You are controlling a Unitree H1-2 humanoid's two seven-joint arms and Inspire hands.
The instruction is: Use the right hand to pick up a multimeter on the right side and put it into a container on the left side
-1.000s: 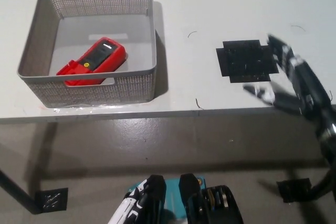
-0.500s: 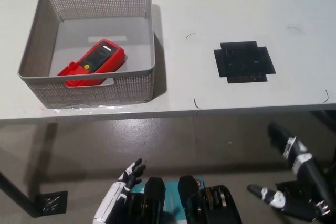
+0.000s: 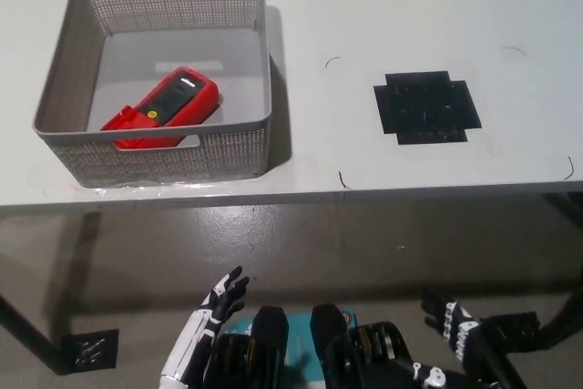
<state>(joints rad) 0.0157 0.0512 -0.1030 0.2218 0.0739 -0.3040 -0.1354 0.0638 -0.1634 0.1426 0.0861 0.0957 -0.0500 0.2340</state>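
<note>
From my seat: the table point(image 3: 410, 6) is the big thing, then the grey basket point(image 3: 164, 157) on its left part, with the red multimeter point(image 3: 164, 107) lying flat inside on the floor of it, so I'd call the job done. The black tape patch point(image 3: 426, 107) on the right is bare. My right hand point(image 3: 455, 330) hangs below the table edge, fingers spread, holding nothing; the left hand point(image 3: 214, 312) rests low too, fingers apart. Main risk I see: raising either arm carelessly could clip the table edge and jolt the basket.
</note>
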